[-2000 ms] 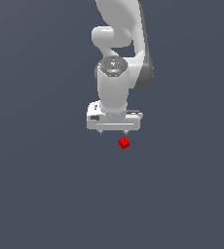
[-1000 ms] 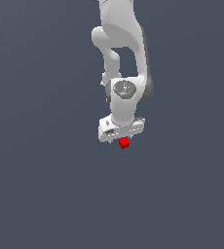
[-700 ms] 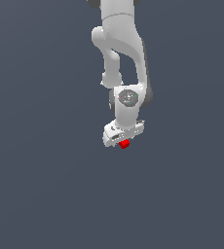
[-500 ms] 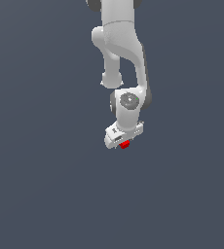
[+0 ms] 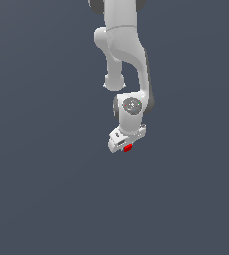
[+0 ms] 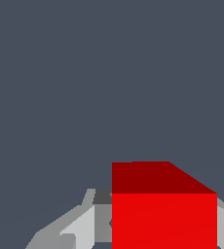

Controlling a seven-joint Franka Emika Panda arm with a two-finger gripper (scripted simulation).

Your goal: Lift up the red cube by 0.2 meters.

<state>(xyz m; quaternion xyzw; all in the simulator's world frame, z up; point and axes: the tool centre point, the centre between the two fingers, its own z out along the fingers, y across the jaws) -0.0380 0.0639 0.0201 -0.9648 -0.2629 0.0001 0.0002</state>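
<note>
Cube (image 5: 128,148) bright red, plain, tiny against the white gripper (image 5: 127,144); sits tucked directly under the gripper body, touching it, only its lower part showing in the exterior view. Franka arm (image 5: 124,55) white, descends from the frame's upper edge, bends at a grey-capped wrist joint (image 5: 133,105), hand tilted slightly toward the exterior view's left. Surface (image 5: 47,189) flat, uniform dark grey-blue all around.

Wrist view: red cube (image 6: 163,209) fills the near field, lit front face brighter, another face darker red. One grey-white fingertip (image 6: 80,226) shows beside the cube, appears to meet its side; a pale sliver shows at the cube's opposite side. Gripper (image 6: 164,228) looks closed around the cube, fingers pressed to its flanks. Whether cube rests on the surface or hangs clear of it: cannot tell.
</note>
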